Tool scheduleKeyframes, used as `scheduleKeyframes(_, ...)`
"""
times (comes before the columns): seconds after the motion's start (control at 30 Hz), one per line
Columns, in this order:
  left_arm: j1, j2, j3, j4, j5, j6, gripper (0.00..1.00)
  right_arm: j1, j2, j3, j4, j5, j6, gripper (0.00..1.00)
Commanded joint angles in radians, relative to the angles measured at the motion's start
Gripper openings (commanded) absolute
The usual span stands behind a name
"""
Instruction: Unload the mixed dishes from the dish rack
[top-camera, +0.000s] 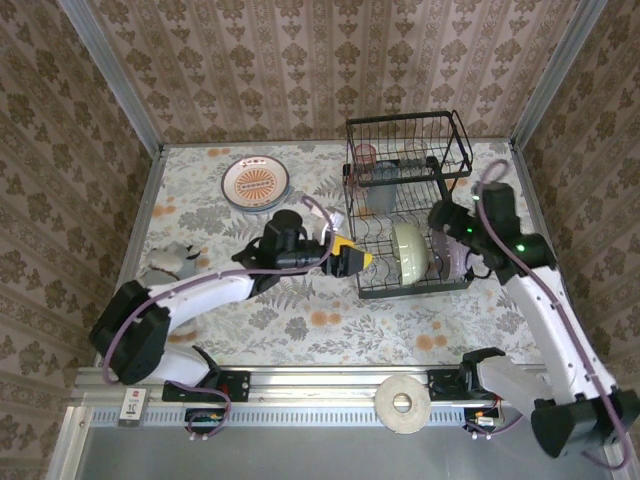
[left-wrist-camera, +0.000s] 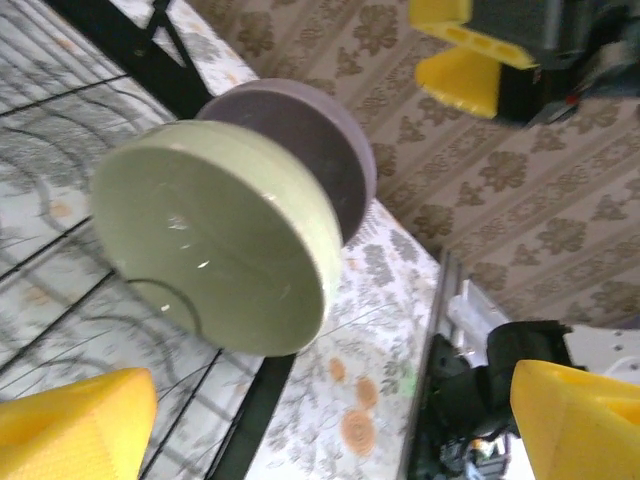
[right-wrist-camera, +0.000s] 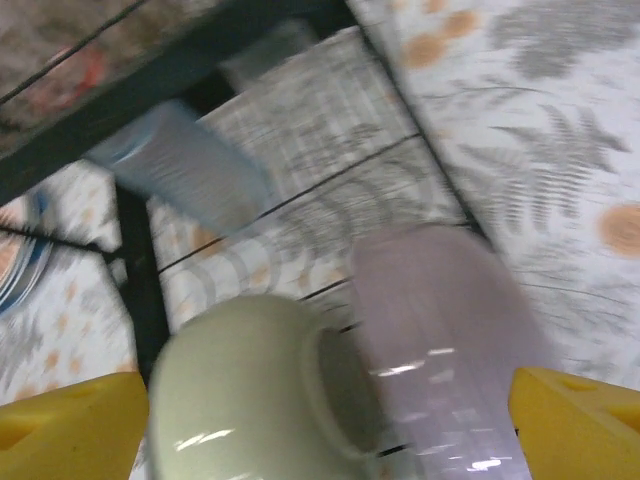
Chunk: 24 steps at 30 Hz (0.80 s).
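Top view first: the dish rack has the cream-green bowl standing on edge in its lower tier, and the lilac bowl just beside it toward the rack's right end; the orange-centred plate lies on the table, well to the left of the rack. The left gripper hovers at the rack's left side, level with the lower tier; the right gripper hangs over the rack's right end.

Left wrist view: the yellow fingers stand wide apart and empty; the cream-green bowl's hollow faces them, with the lilac bowl close behind; whether the two touch, I cannot tell.

Right wrist view: its fingers are spread wide too, holding nothing; both bowls sit below, and a blurred glass tumbler lies deeper in the rack.

The cream-green bowl looks like the left gripper's target. It should put one finger inside the rim and one outside, close firmly, and lift straight up out of the wires before swinging away from the rack; the lilac neighbour may tip, so the right gripper should stay clear.
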Motion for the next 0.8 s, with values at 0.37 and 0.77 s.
scheduleKeyframes(0.37,-0.028,0.395,0.255,0.367,0.196,-0.332,0.78,-0.513,-0.019,-0.502,0.629,-0.513,0.223,1.0)
scheduleKeyframes(0.77,-0.032,0.519,0.302,0.511,0.218,-0.478,0.62,-0.52,0.211,-0.601,0.961,-0.63,0.269,1.0)
